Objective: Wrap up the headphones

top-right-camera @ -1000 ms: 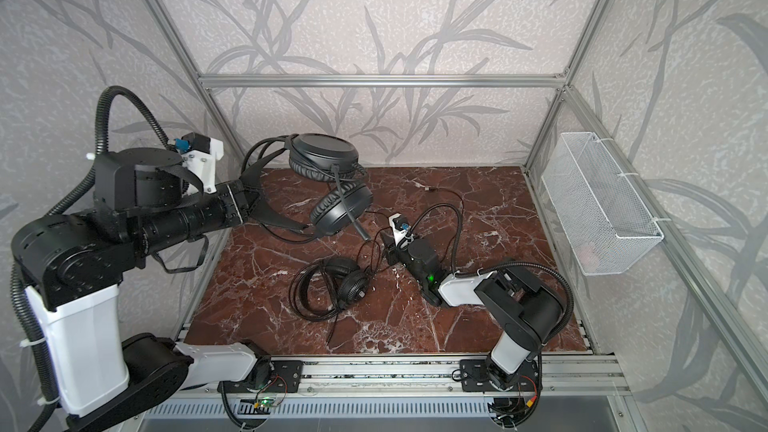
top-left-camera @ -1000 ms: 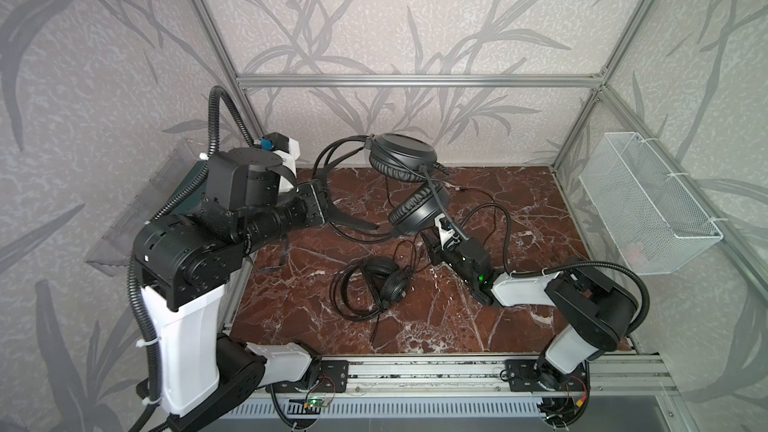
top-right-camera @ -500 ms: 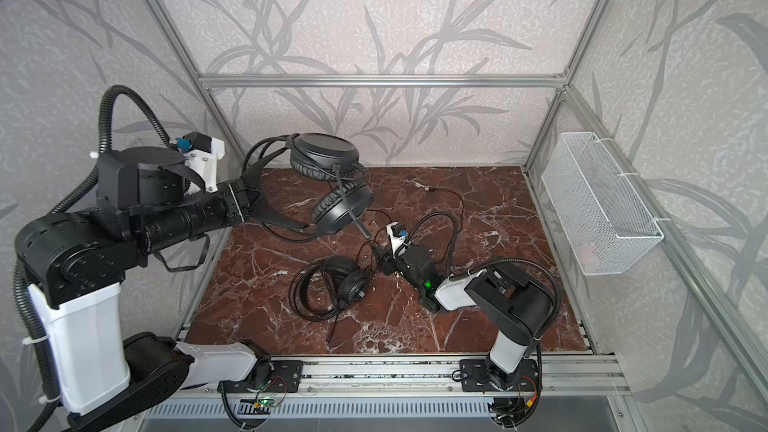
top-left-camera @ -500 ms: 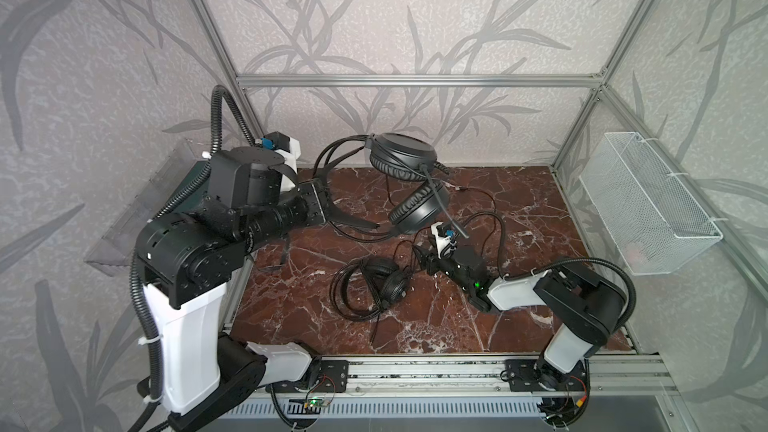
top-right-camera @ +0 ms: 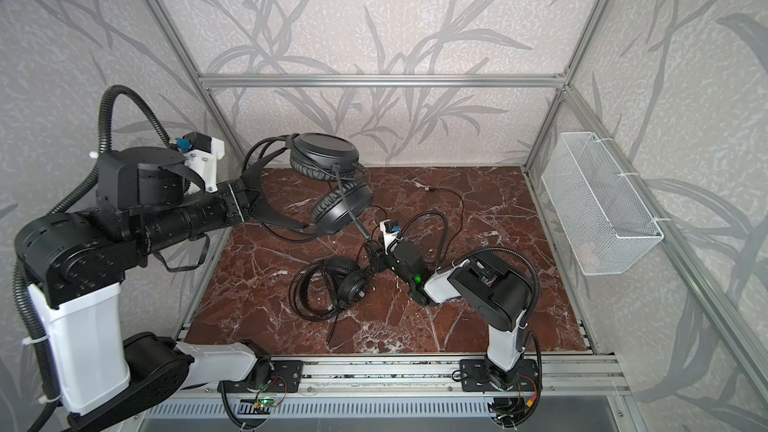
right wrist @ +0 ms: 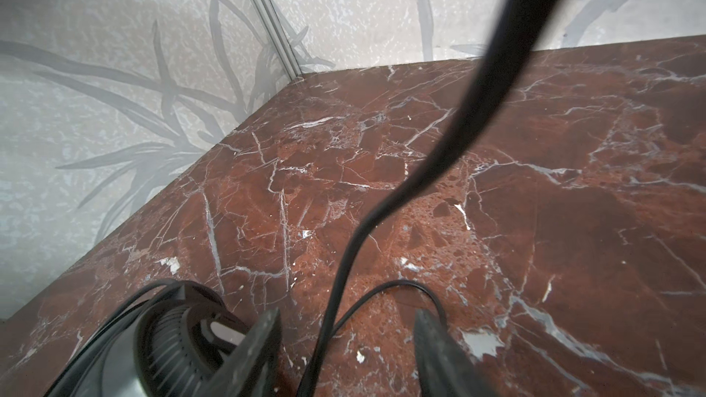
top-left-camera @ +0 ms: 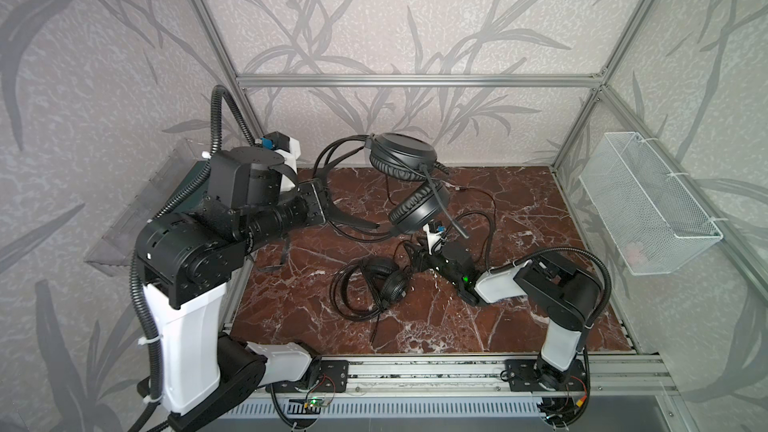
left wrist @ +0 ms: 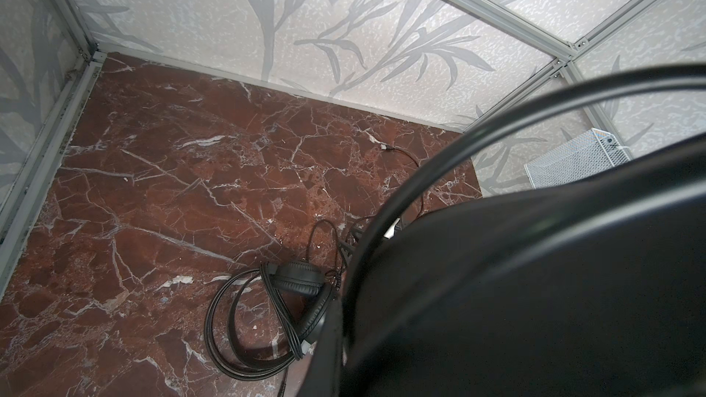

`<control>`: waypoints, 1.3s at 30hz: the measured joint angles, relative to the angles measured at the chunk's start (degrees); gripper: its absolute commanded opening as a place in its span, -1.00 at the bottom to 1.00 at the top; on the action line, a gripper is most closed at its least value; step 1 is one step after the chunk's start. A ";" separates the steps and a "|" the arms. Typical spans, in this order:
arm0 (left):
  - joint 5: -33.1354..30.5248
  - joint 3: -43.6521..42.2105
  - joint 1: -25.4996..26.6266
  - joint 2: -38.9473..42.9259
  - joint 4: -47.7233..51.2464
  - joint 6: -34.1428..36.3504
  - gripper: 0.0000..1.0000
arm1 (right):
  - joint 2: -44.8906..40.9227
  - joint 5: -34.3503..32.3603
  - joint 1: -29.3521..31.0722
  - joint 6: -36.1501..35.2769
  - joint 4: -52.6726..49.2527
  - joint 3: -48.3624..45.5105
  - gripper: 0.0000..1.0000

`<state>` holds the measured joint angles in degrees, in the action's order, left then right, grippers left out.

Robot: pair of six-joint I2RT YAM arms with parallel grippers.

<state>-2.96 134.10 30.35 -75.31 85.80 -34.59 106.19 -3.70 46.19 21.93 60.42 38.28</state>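
Now left gripper pinches flat headband of raised black padded headphones; right gripper spread, thin black cable between fingers, ribbed round earcup beside.

The left gripper clamps the raised headset by its headband; the other headset lies on the counter, beside the right gripper.

Both top views look steeply down from the front over the whole marble worktop. The left wrist view looks from higher, the right from close; both catch the lying headset.
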 measured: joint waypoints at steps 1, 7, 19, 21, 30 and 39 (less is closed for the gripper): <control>-0.02 0.00 0.00 0.00 0.00 0.00 -1.00 | 0.31 0.09 0.00 0.17 0.02 0.22 -0.05; -0.31 0.00 0.00 0.04 0.00 0.00 -1.00 | 1.49 0.57 0.00 0.76 0.22 0.35 -0.33; -3.61 0.00 0.00 0.07 0.39 0.09 -1.00 | -5.14 0.81 1.16 -0.20 -0.59 -3.23 -1.00; -5.05 0.00 0.00 -0.04 0.76 0.09 -1.00 | -9.86 0.83 2.08 -1.20 -2.10 -5.01 -1.00; -12.46 0.90 -1.49 -3.19 1.60 0.57 -1.00 | -34.07 2.97 12.70 -10.45 -24.85 -7.56 -1.00; -10.97 -9.94 -13.31 -6.03 -2.45 2.16 -1.00 | -55.32 2.08 29.33 -20.85 -58.60 0.46 -1.00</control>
<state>-13.93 124.16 17.04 -81.34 83.35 -32.42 50.87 -1.63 75.53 1.08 1.83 38.74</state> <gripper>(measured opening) 0.077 0.056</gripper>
